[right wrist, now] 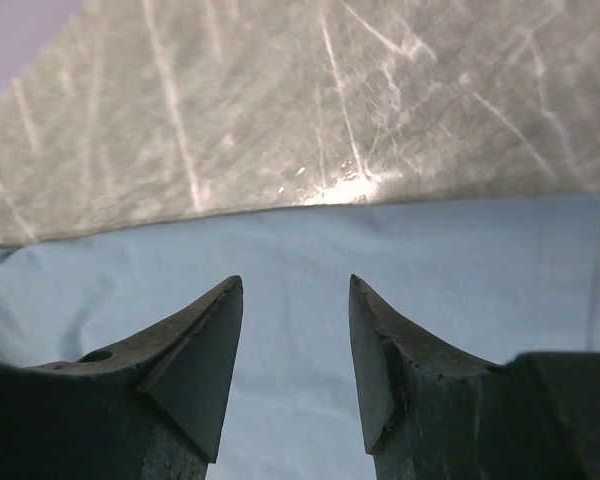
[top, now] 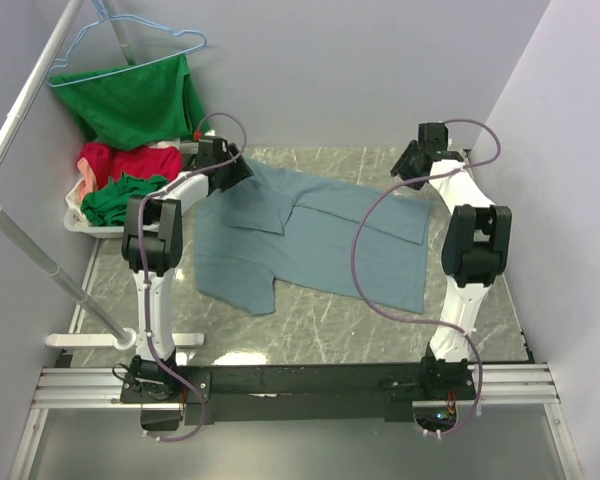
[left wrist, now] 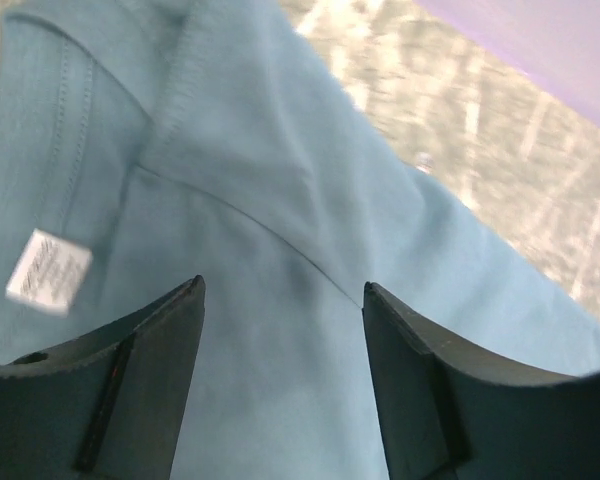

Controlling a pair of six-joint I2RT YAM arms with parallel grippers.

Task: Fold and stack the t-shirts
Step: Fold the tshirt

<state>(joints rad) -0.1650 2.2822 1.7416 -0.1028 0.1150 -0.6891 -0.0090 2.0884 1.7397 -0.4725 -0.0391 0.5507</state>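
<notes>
The grey-blue t-shirt (top: 320, 250) is lying spread on the table (top: 480, 300), partly turned in on itself, with its long axis running left to right and slanting a little from the far left toward the near right. A white care label (left wrist: 48, 270) is showing beside a seam in the left wrist view, so the neck end is probably lying toward the left arm and the straight hem toward the right.

The left fingers (left wrist: 180, 320) are hanging released, spread wide just above the cloth at its far-left corner, with fabric directly beneath and between them. The right fingers (right wrist: 215, 320) are also standing apart and gripping nothing; they are hovering over the far-right part of the shirt, its straight edge lying just beyond the tips and bare table past that.

Each arm is sitting nearest its own end of the far edge, so the next fold is likely calling for both to pinch downward there and draw the edge toward the near side.

A red t-shirt (top: 120, 160) and a dark green t-shirt (top: 125, 195) are waiting in the white basket (top: 75, 218) at the far left
</notes>
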